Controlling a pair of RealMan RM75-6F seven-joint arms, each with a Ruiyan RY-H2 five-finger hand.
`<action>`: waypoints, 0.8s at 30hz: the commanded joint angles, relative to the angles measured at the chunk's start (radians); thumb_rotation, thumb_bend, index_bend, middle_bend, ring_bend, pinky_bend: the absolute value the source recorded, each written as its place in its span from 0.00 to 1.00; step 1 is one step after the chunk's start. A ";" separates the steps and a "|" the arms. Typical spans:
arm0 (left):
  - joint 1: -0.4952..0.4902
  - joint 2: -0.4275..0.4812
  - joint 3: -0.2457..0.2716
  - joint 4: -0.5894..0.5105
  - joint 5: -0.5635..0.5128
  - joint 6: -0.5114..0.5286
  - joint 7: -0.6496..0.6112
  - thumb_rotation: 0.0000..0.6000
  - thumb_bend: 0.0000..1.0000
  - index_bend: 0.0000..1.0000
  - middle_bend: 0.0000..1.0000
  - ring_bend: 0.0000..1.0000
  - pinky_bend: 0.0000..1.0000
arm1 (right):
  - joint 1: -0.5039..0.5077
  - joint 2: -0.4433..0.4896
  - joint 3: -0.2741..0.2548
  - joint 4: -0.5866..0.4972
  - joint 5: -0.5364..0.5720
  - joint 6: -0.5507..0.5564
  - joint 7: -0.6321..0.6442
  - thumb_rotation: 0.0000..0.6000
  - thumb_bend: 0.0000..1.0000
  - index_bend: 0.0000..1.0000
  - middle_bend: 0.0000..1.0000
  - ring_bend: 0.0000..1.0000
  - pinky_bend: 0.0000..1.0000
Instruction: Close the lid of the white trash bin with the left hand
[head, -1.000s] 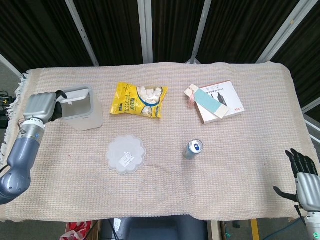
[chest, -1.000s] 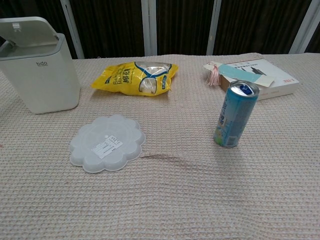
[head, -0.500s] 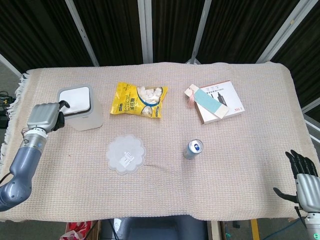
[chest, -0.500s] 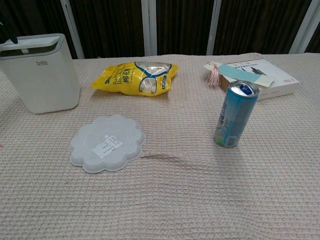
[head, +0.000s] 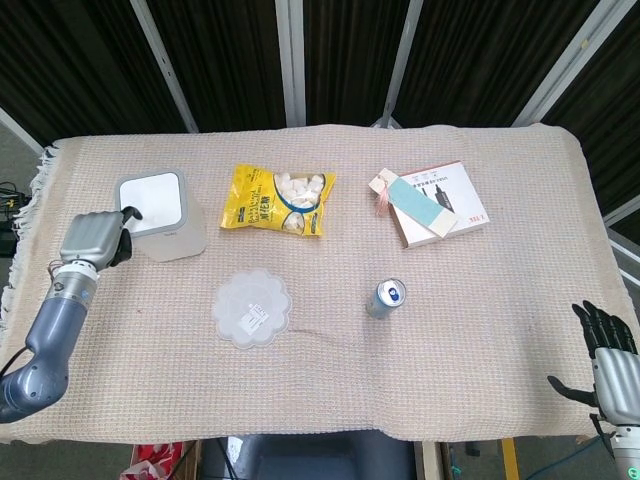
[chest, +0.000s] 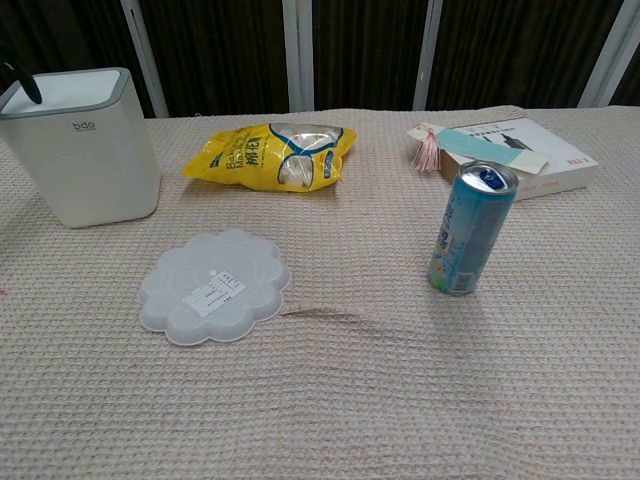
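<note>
The white trash bin (head: 158, 213) stands near the far left corner of my table, on the beige woven cloth (head: 480, 330). Its lid (head: 152, 198) now lies flat and level inside the grey rim, so the top reads as one pale square. In the chest view the bin (chest: 85, 150) is a plain white box with a small logo on its front.

My left hand (head: 92, 238) sits just beside the bin's left edge, fingers curled in, with one dark fingertip (head: 130, 213) reaching onto the lid's near left corner; from here I think it touches, but the view is too small to be sure. It holds nothing.

A second ago the lid stood tilted up with the bin's inside showing; half a second ago it was almost down. My hand has slipped slightly nearer me since then.

Outward to the right lie a yellow snack bag (head: 277, 199), a clear scalloped plastic lid (head: 251, 306), an upright blue can (head: 385, 298) and a book (head: 438, 203).

My right hand (head: 609, 363) hangs off the table's near right corner, fingers apart, empty.
</note>
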 joint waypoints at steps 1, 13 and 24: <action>-0.002 -0.004 0.004 0.002 -0.002 0.001 0.003 1.00 0.84 0.27 0.94 0.93 1.00 | 0.000 0.000 0.000 0.000 0.000 0.000 0.000 1.00 0.15 0.00 0.00 0.00 0.00; 0.026 0.038 -0.042 -0.046 0.075 0.052 -0.087 1.00 0.82 0.29 0.91 0.92 1.00 | -0.002 0.001 0.000 0.001 -0.005 0.005 0.005 1.00 0.15 0.00 0.00 0.00 0.00; 0.274 0.047 0.036 -0.145 0.566 0.374 -0.263 1.00 0.58 0.10 0.43 0.50 0.79 | -0.006 0.002 0.001 0.007 -0.014 0.017 0.011 1.00 0.15 0.00 0.00 0.00 0.00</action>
